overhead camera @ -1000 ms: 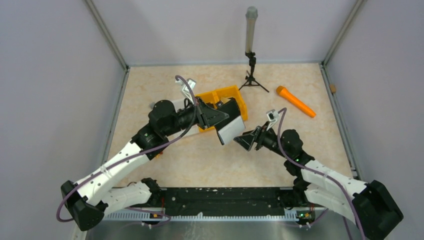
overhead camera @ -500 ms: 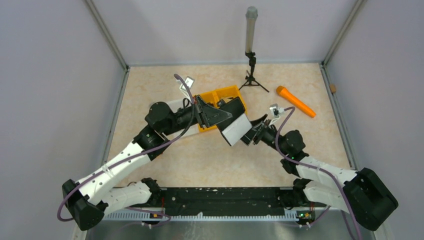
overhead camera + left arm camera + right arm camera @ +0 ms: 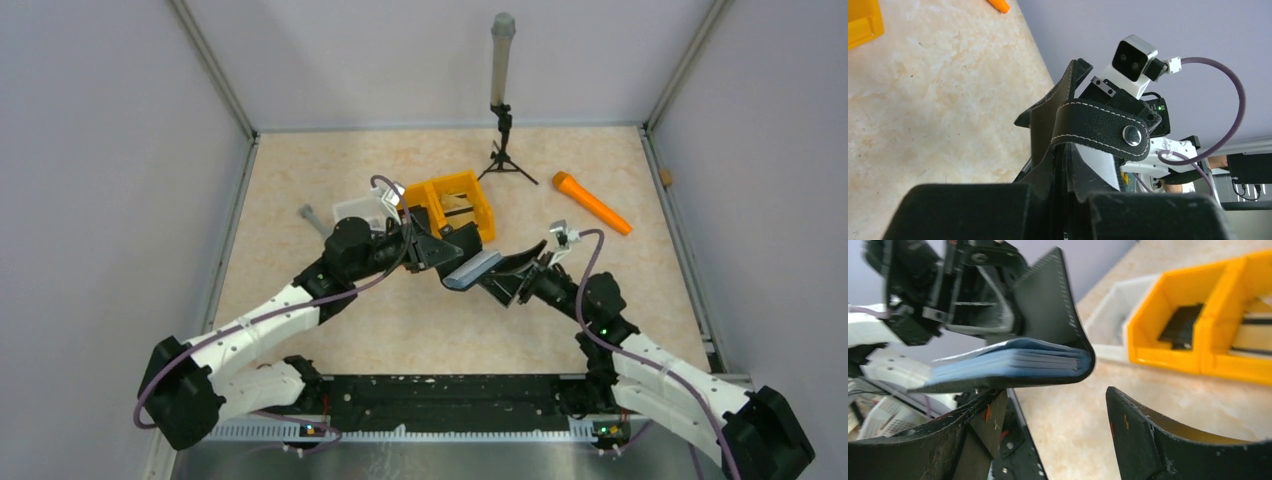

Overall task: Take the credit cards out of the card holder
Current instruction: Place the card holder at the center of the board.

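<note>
The card holder (image 3: 476, 267) is being held in the air over the table (image 3: 400, 320), just in front of the yellow bin (image 3: 455, 195). It is being clamped by the left gripper (image 3: 440, 250), whose fingers (image 3: 973, 210) are being kept closed on the black leather at its base, with the snap strap (image 3: 1103, 127) folded over the top edge.

Compared with a second ago, the holder is being carried lower and tipped over. The broad pale lining that was facing the overhead camera is now being shown only as a narrow grey-blue band. The left arm is being lowered, so a white tray (image 3: 358, 208) and a small grey object (image 3: 310, 215) beside the bin, hidden before, are being left uncovered.

The right gripper (image 3: 515, 280), already close to the holder a second ago, is now being pressed in close against its right side. Its fingers (image 3: 1158, 440) are being held wide apart, with nothing pinched between them. The holder's fold is being seen just above and ahead of them in the right wrist view. Whether the lower flap is being touched by the near finger cannot be told.

Between the flaps, pale layered edges (image 3: 1048, 360) are being shown; cards and slot linings cannot be told apart there.
</note>
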`<state>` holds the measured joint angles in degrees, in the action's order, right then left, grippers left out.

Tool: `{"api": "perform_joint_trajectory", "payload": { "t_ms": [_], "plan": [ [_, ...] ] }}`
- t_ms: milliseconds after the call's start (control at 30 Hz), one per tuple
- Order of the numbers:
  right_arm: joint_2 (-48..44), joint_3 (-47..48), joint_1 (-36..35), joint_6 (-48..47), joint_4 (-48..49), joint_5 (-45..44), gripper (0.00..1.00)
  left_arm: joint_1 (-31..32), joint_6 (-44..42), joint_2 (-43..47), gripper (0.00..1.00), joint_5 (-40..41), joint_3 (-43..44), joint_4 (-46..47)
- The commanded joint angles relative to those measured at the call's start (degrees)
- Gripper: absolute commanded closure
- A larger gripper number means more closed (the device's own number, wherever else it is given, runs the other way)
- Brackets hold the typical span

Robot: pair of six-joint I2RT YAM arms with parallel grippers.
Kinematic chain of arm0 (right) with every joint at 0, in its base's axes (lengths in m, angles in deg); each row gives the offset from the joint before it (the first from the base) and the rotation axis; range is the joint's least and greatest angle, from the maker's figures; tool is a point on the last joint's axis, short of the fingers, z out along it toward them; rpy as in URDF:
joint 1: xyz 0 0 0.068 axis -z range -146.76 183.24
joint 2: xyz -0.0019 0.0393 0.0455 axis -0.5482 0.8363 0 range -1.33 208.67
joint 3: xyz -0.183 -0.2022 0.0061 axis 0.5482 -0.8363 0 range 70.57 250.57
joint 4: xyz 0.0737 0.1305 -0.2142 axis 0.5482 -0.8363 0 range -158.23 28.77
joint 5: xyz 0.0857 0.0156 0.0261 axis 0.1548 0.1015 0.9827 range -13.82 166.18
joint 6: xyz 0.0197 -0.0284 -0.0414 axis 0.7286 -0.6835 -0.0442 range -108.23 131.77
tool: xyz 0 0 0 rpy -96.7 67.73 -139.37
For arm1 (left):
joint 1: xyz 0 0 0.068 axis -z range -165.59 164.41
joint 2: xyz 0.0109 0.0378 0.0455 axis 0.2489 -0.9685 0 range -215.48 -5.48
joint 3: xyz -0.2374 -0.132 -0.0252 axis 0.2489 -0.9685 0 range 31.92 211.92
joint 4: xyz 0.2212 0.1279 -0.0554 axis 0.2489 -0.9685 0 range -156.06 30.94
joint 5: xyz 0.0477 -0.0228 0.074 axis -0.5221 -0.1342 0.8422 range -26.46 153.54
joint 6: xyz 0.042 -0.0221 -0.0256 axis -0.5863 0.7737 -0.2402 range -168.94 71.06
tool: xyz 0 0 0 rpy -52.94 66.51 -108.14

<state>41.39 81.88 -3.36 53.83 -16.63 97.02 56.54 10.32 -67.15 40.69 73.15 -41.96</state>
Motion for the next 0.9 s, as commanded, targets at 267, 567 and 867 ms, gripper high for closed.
{"api": "perform_joint_trajectory", "payload": {
  "t_ms": [267, 567, 867],
  "plan": [
    [5.2, 0.9, -0.3, -6.8, -10.8, -0.3, 0.2, 0.3, 5.2, -3.4, 1.0, -1.4, -8.9, 18.2],
    [8.5, 5.7, -0.3, -14.2, -24.2, -4.0, 0.17, 1.0, -1.2, -1.3, 1.0, 4.7, -11.1, 12.2],
    [12.5, 4.9, -0.3, -17.4, -23.8, -5.0, 0.14, 4.1, 0.0, -7.0, 1.0, 8.6, -17.5, 22.1]
  ]
}}
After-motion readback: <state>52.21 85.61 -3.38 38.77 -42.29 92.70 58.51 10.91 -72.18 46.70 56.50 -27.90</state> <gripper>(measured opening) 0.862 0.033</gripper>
